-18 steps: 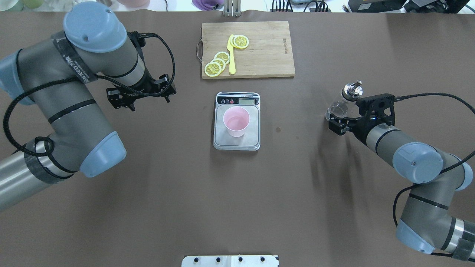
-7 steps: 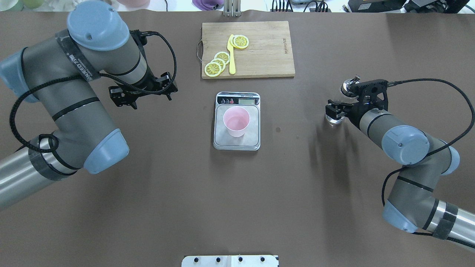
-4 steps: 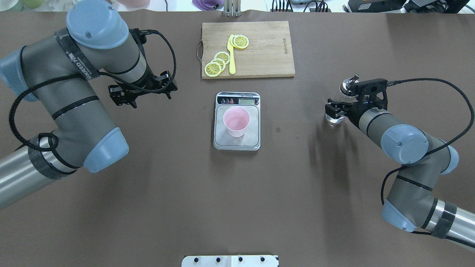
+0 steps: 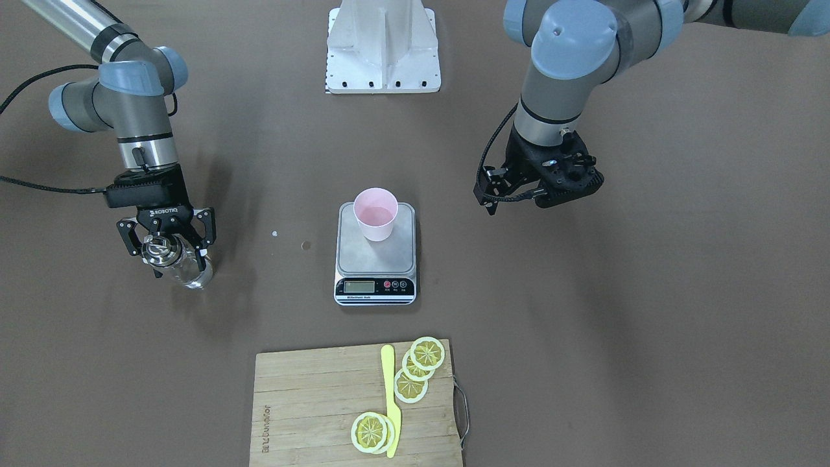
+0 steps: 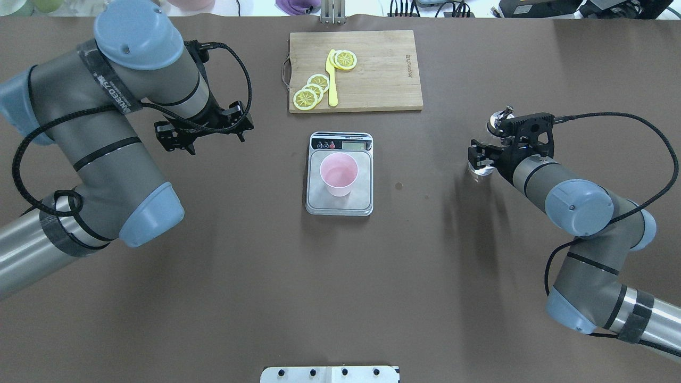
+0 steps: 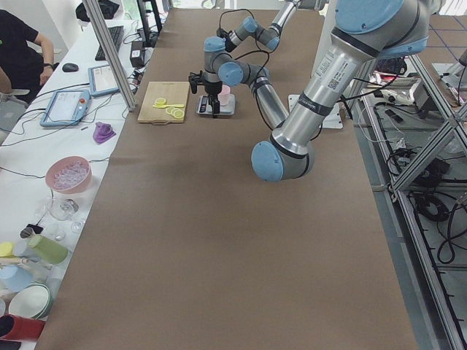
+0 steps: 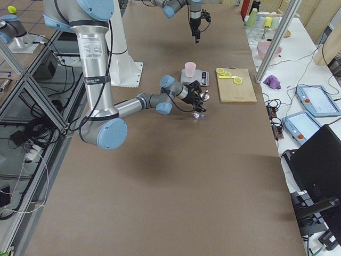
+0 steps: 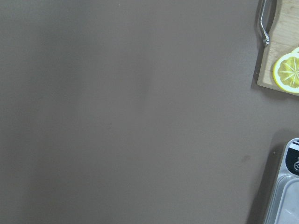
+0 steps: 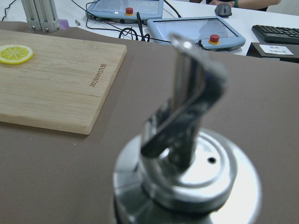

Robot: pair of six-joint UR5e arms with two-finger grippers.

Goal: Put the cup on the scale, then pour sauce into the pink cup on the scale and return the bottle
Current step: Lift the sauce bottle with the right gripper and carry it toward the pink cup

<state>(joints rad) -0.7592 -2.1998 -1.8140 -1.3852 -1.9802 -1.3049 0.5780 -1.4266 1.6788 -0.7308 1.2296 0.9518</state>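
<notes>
Right gripper [image 4: 180, 264] sits low on the robot's right side of the table. Its two black fingers [image 4: 205, 258] are set one on each side of the small clear glass bottle [image 4: 189, 276] with the shiny silver pour-spout cap [image 4: 157, 248]. They press the glass. The bottle's base rests on the brown table [image 4: 583, 337], and my right wrist camera is filled by the cap, its spout pointing up. I cannot separate the clear sauce from the glass in any view.

Well apart from the bottle, at mid-table, the small pale pink tapered plastic cup [image 4: 375, 217] stands upright. It is roughly mid-platform on the small rectangular digital scale with the grey steel top [image 4: 376, 258], whose black display strip [image 4: 375, 286] faces the operators' side. Two small specks [image 4: 306, 246] lie on the table between bottle and scale.

Beyond the scale, on the operators' side, a bamboo cutting board with a metal handle [image 4: 311, 395] carries yellow lemon slices [image 4: 428, 352] and a slim yellow plastic knife [image 4: 388, 389].

On the robot's left of the scale, the left gripper [image 4: 543, 187] hangs above bare table, pointing down. Its jaws are wide open and empty. Its wrist camera catches only table, a corner of the board and the scale's edge. A white mounting plate [image 4: 382, 45] sits at the robot's base.
</notes>
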